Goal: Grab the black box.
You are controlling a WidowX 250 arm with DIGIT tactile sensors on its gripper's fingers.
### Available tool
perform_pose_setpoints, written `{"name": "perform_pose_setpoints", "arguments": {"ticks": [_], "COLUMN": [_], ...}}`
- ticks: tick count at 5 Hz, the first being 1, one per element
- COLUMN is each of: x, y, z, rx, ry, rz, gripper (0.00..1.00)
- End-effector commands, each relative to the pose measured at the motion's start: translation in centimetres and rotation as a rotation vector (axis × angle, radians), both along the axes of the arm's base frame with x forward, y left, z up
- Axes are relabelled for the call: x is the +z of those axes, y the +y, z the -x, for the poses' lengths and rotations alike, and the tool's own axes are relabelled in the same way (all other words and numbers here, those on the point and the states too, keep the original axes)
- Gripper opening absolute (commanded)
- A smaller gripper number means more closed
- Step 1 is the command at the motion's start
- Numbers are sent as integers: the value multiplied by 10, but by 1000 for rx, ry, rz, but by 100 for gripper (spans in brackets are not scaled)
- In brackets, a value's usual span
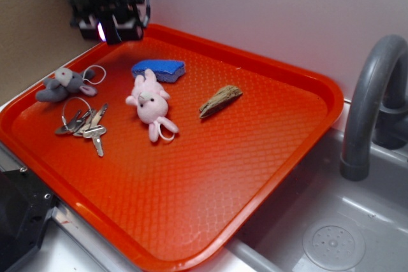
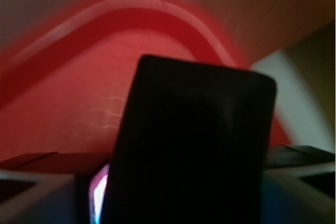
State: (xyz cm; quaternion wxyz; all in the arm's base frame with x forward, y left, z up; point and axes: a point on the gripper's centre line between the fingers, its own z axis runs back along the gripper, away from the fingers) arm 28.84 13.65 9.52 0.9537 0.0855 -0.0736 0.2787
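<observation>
The gripper (image 2: 184, 203) is clamping the black box (image 2: 191, 145) between its fingers, up over the far corner of the red tray (image 1: 268, 157). The box is sitting slightly tilted, so a loose pinch risks it sliding out onto the tray below.

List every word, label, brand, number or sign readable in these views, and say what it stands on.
None can be read.
The keys may carry stamped marks, but they are too small to tell.
The black box fills the blurred wrist view with a plain face.
The blue sponge and orange tray show no print.
</observation>
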Motion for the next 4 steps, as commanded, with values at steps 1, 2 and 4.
{"name": "perform_pose_setpoints", "arguments": {"ticks": [1,2,4], "x": [80,106,160], "y": [-65,-108,-121], "z": [31,58,82], "rx": [-354,-494,-523], "ry": [-39,-39,-117], "rz": [-13,45,122], "gripper": [0,0,0]}}
